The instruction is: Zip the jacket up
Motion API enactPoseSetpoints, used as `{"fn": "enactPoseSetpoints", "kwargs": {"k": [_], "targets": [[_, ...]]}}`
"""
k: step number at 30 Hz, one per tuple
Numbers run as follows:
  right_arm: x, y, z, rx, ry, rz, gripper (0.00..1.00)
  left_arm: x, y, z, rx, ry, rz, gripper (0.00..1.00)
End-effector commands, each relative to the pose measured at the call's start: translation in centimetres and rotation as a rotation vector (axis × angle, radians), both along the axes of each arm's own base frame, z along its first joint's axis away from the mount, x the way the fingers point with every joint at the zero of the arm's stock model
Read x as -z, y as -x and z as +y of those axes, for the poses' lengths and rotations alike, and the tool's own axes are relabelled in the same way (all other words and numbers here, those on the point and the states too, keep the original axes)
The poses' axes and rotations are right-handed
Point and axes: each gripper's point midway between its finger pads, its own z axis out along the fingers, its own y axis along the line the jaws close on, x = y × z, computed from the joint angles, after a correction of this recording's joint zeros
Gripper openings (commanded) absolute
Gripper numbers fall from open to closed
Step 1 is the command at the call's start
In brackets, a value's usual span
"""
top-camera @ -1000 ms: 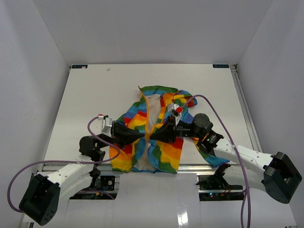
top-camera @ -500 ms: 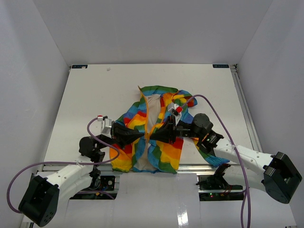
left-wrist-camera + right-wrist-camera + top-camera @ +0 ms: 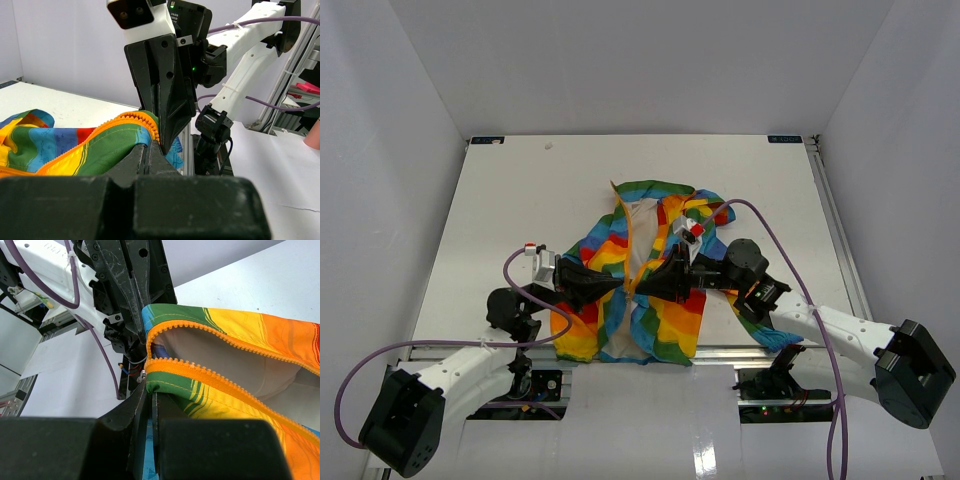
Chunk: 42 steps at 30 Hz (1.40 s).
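Note:
The rainbow-striped jacket lies open on the white table, its cream lining showing between the two front edges. The orange zipper runs up the middle. My left gripper and right gripper meet tip to tip at the lower part of the front opening. In the left wrist view my left gripper is shut on the green edge of the jacket beside the zipper teeth. In the right wrist view my right gripper is shut on the other green edge under its zipper tape.
The jacket's hem hangs close to the metal rail at the table's near edge. White walls close in the table on three sides. A purple cable loops above the right arm, and another curves beside the left wrist.

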Motion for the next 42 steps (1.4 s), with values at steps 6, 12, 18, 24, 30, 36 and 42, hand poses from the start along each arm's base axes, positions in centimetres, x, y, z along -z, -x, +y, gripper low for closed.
{"fn": "enactPoseSetpoints", "kwargs": {"k": [6, 12, 18, 24, 30, 36, 42], "targets": [[-3.1, 0.1, 0.2, -0.012, -0.082, -0.057, 0.08, -0.1, 0.2, 0.1, -0.009, 0.007, -0.028, 0.00], [-3.3, -0.3, 0.2, 0.009, -0.086, -0.051, 0.08, 0.0, 0.6, 0.1, 0.010, 0.006, -0.037, 0.00], [-3.5, -0.5, 0.3, 0.019, -0.090, -0.048, 0.08, -0.1, 1.0, -0.1, 0.035, 0.003, -0.045, 0.00], [-3.6, -0.6, 0.3, 0.026, -0.092, -0.040, 0.08, -0.1, 1.0, -0.1, 0.029, 0.004, -0.044, 0.00], [-3.7, -0.8, 0.1, 0.044, -0.097, -0.034, 0.08, -0.1, 0.8, 0.0, 0.013, 0.003, -0.046, 0.00], [-4.0, -1.0, -0.1, 0.070, -0.108, -0.031, 0.08, 0.0, 0.5, -0.1, -0.001, -0.005, -0.039, 0.00], [-4.1, -1.2, -0.2, 0.083, -0.111, -0.028, 0.08, 0.1, 0.3, -0.2, -0.002, -0.012, -0.035, 0.00]]}}
